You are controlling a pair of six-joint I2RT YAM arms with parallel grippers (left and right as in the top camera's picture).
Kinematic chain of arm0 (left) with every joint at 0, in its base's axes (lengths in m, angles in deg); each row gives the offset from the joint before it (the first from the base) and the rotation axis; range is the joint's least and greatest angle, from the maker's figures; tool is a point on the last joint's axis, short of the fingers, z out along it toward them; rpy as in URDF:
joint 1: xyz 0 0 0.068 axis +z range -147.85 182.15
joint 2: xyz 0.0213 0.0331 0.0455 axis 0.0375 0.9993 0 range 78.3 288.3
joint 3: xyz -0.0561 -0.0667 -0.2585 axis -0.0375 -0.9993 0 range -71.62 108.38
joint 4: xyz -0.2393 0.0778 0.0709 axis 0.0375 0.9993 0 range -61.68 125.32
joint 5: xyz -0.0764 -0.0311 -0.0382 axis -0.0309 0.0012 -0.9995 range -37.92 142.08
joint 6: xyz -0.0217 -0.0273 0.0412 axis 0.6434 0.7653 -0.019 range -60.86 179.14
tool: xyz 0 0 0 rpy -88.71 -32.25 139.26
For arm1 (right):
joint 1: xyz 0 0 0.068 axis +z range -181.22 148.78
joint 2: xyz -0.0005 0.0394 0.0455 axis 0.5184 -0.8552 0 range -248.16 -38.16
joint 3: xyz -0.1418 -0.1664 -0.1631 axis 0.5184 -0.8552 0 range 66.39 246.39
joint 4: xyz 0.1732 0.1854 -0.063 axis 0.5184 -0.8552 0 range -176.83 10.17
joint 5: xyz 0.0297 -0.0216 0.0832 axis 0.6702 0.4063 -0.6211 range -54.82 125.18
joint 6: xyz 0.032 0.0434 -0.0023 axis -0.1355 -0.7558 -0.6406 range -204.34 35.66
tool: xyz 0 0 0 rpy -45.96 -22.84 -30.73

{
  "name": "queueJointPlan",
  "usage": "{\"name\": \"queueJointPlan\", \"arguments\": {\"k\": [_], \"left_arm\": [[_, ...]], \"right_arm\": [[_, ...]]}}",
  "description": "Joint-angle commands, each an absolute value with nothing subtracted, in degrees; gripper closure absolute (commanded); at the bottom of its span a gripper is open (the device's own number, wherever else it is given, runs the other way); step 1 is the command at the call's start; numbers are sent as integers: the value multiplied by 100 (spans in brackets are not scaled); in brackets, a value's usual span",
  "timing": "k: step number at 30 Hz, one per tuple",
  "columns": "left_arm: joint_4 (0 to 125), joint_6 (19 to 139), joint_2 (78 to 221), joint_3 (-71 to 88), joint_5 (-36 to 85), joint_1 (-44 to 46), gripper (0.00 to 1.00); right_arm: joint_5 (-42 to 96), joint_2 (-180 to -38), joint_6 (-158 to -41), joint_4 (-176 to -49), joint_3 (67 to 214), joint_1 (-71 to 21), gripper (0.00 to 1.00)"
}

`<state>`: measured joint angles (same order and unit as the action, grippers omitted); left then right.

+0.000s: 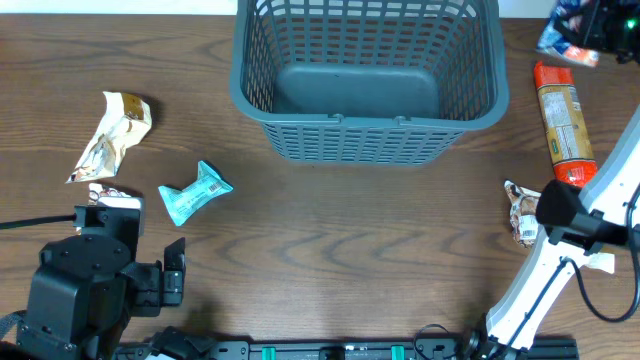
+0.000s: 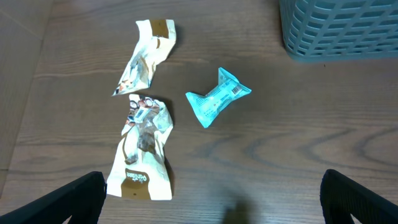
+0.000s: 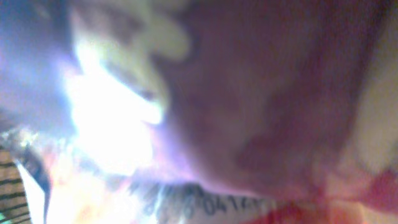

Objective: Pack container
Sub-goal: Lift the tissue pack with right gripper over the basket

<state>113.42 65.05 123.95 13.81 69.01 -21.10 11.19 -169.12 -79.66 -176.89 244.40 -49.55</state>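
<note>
Blurred packaging is seen filling the right wrist view, and the right gripper's fingers are closed on a snack bag. Fingers of the left gripper are held wide apart. The container is set far, at centre.

left arm is parked near-left, left gripper spread wide with nothing in it. right arm stretches far right, and the right gripper is closed on a snack bag.

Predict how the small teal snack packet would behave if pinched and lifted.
The teal packet looks crumpled with twisted ends, so it would probably flex and crinkle rather than stay stiff. Being small and puffy, it is likely light. Lying flat on the table, it seems unlikely to roll.
</note>
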Motion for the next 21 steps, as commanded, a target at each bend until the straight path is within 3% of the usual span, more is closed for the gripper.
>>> {"name": "queueJointPlan", "arguments": {"k": [1,10,21], "left_arm": [[11355,6468,12401,1453,6977,-2075,1],[11355,6263,12401,1453,7010,-2075,1],[11344,6138,12401,1453,8909,-2072,1]], "right_arm": [[138,-16538,-8027,-17693,24624,-4553,99],[341,-16070,-8025,-17521,24624,-3213,98],[1410,-16075,-8025,-17711,24552,-2135,98]]}}
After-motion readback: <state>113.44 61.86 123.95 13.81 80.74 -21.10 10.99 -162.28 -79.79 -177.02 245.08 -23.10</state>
